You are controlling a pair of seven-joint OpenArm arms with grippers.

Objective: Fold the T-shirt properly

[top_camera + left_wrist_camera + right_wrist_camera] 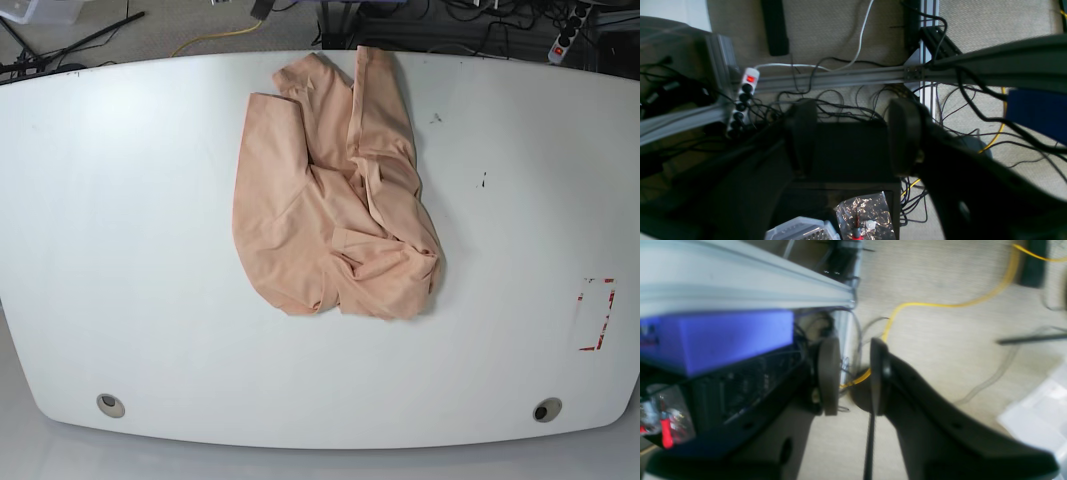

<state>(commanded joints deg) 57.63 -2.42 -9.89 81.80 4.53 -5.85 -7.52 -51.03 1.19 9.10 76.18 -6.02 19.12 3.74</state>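
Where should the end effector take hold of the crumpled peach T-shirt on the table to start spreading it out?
Probably the T-shirt is best pinched at its far end, where a sleeve-like flap lies flat in a thin layer near the table edge. Come from above at the far side. The near end is bunched in thick overlapping folds, so a pinch there would likely catch several layers.
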